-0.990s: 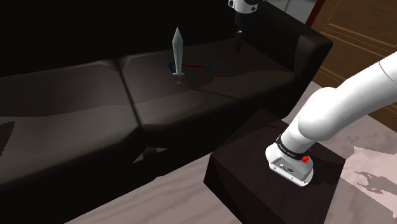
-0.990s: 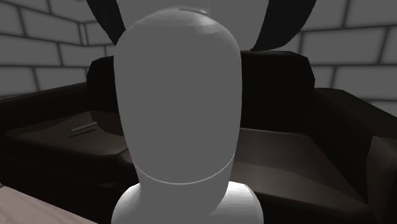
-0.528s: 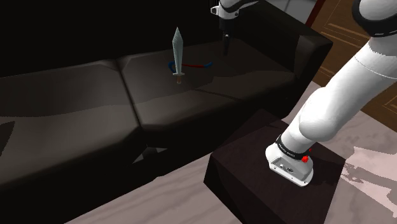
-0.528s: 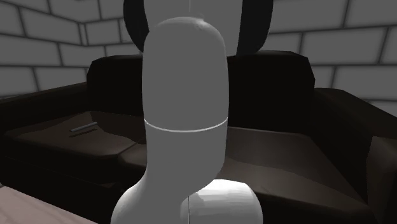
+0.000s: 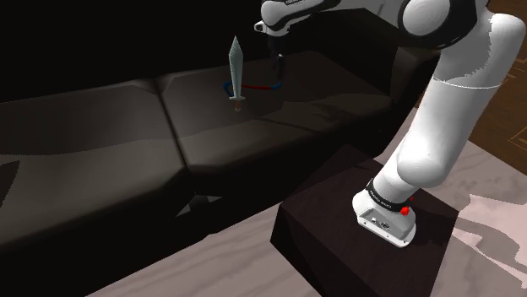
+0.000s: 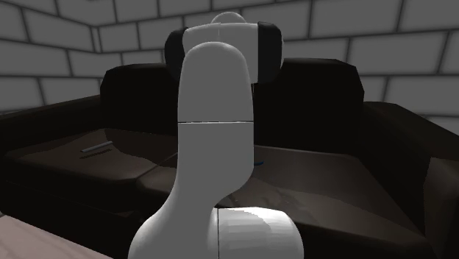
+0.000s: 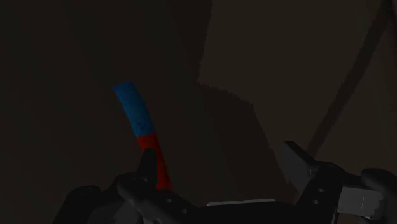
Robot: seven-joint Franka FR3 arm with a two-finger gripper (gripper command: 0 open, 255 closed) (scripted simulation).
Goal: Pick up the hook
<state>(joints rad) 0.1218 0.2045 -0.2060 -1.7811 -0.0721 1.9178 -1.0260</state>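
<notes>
Claw (image 5: pixel 276 67), spread open, hovers just above the hook (image 7: pixel 141 127) on the sofa (image 5: pixel 110 126), whose blue-red length runs off-centre past one finger.

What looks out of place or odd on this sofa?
The small sword stands upright on the sofa seat, point up, balanced on its pommel with nothing propping it. The blue and red hook lies flat beside it, below the open hand.
</notes>
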